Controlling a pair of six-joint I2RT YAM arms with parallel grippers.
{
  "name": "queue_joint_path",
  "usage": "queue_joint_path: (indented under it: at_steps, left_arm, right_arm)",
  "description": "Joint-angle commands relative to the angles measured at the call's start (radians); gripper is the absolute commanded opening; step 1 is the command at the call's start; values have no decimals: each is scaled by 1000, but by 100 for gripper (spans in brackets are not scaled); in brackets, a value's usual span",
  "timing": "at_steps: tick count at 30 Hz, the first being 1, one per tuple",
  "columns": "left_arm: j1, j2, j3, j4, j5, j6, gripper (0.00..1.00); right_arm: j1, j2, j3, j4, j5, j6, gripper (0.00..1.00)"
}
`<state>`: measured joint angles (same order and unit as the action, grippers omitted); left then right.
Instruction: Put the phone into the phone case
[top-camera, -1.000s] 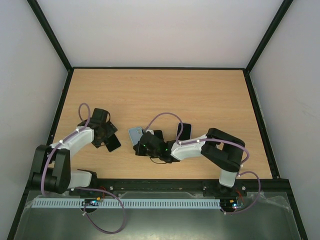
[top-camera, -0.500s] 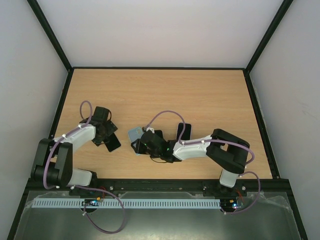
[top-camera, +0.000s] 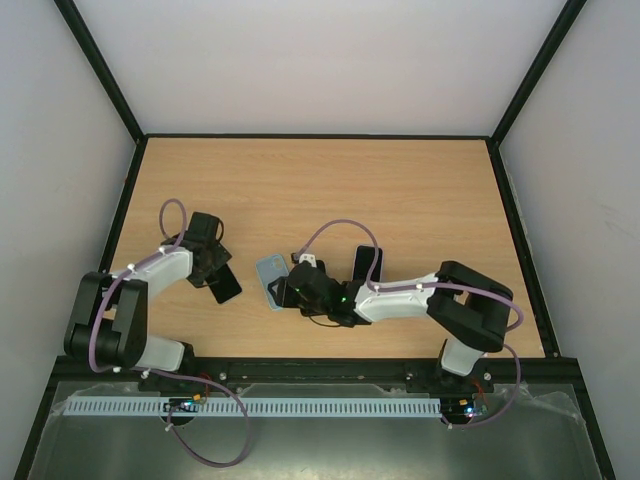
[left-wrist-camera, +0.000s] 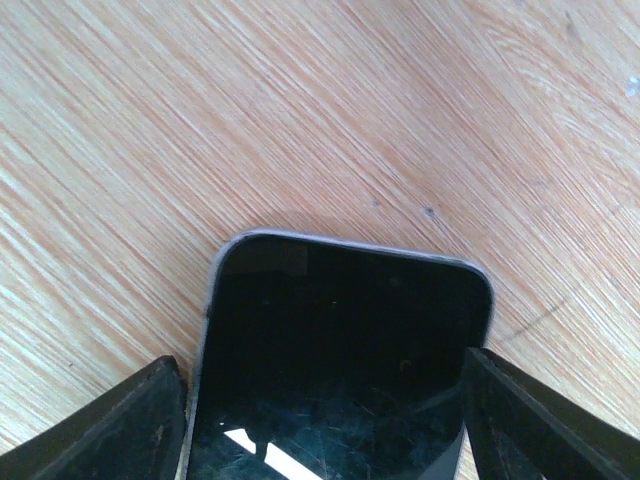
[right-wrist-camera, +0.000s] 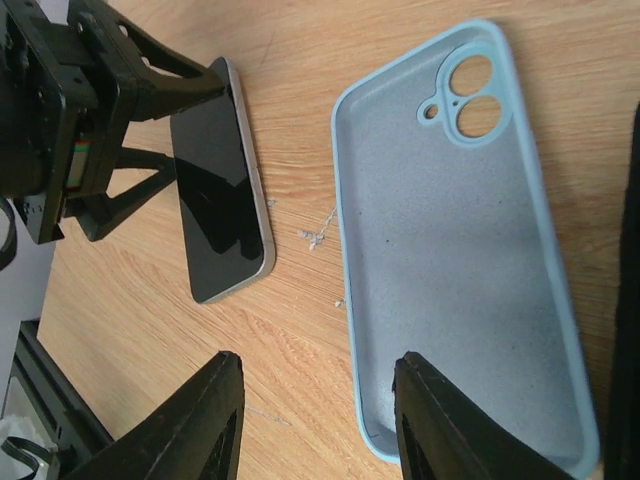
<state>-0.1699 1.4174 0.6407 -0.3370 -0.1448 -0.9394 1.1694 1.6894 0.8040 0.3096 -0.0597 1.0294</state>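
Note:
The black phone (top-camera: 226, 284) lies flat on the wooden table, screen up. My left gripper (top-camera: 212, 268) is at its far end with a finger against each long edge, still closing on it; the left wrist view shows the phone (left-wrist-camera: 340, 360) filling the gap of the gripper (left-wrist-camera: 325, 420). The light blue phone case (top-camera: 271, 274) lies open side up just right of the phone. My right gripper (top-camera: 292, 291) is open and empty over the case's near end. In the right wrist view, the gripper (right-wrist-camera: 315, 370) has one finger over wood and one over the case (right-wrist-camera: 460, 260), with the phone (right-wrist-camera: 220, 200) to the left.
A second dark, phone-shaped slab (top-camera: 368, 262) lies on the table behind the right forearm. Black frame rails border the table (top-camera: 400, 190) on all sides. Small white specks (right-wrist-camera: 315, 235) lie between phone and case.
My right gripper has drawn back to the right, uncovering most of the blue case. My left wrist has shifted slightly; the phone has not moved.

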Motion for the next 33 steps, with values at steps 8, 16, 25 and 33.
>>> queue_joint_path:
  at_steps: [8, 16, 25, 33]
  left_arm:
    - [-3, -28, -74, -35, 78, -36, 63]
    - [-18, -152, -109, -47, 149, -50, 58]
    - [-49, -278, -150, -56, 207, -73, 56]
    - [-61, -337, -181, -42, 246, -75, 55]
  right_arm:
    - [6, -79, -37, -55, 96, -16, 44]
    - [6, -102, -61, -22, 86, -13, 44]
    - [6, -54, -63, 77, -7, -24, 43]
    - [6, 14, -27, 134, -72, -63, 43]
